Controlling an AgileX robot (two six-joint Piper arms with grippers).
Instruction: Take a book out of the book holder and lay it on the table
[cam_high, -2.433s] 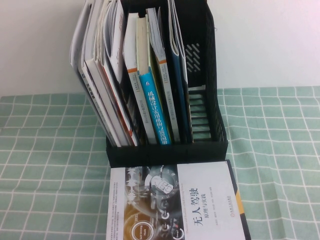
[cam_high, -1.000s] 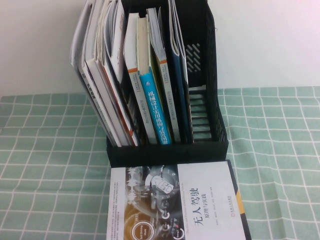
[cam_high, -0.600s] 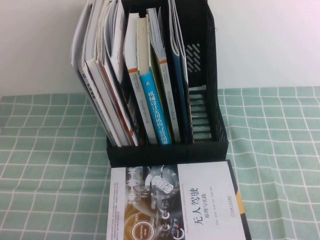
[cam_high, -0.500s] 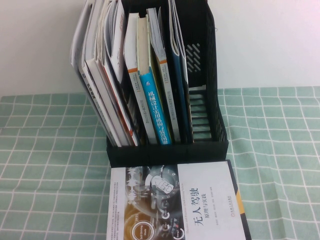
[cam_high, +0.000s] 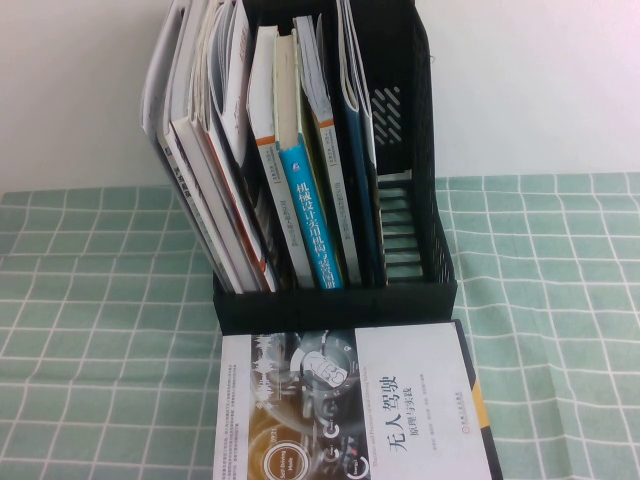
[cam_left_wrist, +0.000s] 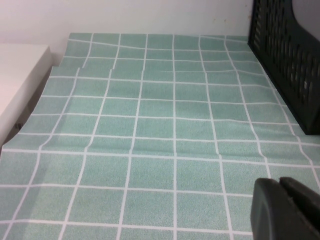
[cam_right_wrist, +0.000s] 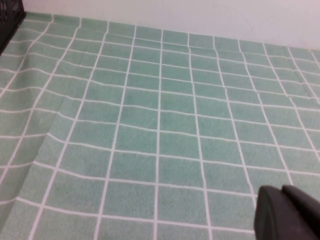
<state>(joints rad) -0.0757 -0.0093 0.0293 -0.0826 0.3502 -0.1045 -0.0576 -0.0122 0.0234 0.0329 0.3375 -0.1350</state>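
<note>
Evidently finished, the book (cam_high: 345, 405) lies flat on the table (cam_high: 100, 330) before the book holder (cam_high: 335, 300), while left gripper (cam_left_wrist: 285, 210) and right gripper (cam_right_wrist: 287, 212), both closed and empty, hover parked over bare cloth.

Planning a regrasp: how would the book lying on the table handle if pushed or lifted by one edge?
The book looks thin and lies flat on the cloth-covered table, so it would probably slide, perhaps rucking the cloth. Lifted by one edge, it may sag. Its cover looks glossy, possibly slippery.
</note>
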